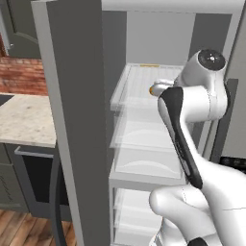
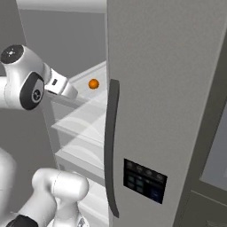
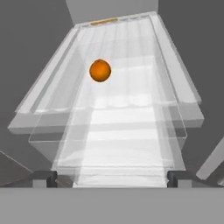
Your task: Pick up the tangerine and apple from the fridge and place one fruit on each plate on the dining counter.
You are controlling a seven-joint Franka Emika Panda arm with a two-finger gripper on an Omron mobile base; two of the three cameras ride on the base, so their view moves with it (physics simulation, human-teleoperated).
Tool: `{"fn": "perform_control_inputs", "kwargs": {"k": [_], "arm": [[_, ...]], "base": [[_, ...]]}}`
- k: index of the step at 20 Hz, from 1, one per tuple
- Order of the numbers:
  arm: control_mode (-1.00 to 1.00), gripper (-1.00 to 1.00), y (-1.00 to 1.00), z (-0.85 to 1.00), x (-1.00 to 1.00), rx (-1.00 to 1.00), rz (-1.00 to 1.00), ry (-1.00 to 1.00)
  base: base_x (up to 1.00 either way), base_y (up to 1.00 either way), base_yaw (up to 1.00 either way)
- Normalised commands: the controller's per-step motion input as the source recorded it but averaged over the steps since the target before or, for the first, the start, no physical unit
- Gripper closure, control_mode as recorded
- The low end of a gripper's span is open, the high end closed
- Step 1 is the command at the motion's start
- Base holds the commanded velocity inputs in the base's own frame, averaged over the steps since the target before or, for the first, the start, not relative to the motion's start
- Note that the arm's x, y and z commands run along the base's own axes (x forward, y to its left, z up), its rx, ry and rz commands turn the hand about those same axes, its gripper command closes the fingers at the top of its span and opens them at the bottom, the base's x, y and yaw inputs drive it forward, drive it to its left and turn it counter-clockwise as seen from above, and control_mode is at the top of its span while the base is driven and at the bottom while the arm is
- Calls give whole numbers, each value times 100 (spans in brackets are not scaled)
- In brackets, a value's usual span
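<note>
Left base view first: the fridge [image 1: 77, 120] stands open, its door edge filling the left half of the frame, and the white arm climbs from the lower right to push its hand in at the top shelf [image 1: 139, 84] in the upper middle. A sliver of the tangerine [image 1: 152, 90] peeks out just left of the wrist, which hides most of it. Over to the right base view: the tangerine [image 2: 93, 84] sits alone on that white shelf in the upper left-centre, and the gripper [image 2: 70, 93] is just left of it, near but not touching, its tips hard to make out here. Now the hand view, looking straight down the shelf: the tangerine [image 3: 100, 70] rests in the upper middle, left of the shelf's centre line, well ahead of the 2 dark fingertips [image 3: 43, 178] set far apart at the bottom corners. So the jaws are spread fully wide and empty, lined up, I'd say, to slide in either side of the fruit. As for heading, it's a ball, no stem or mark visible, so no long axis and no telling which way it points.
</note>
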Motion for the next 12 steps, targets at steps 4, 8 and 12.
{"fn": "perform_control_inputs", "kwargs": {"k": [4,8,12], "arm": [[-100,-100,-2,0,94,0,-10,0],[-100,-100,-30,0,74,0,0,0],[-100,-100,-37,-12,44,0,3,0]], "base": [[0,0,0],[0,0,0],[0,0,0]]}}
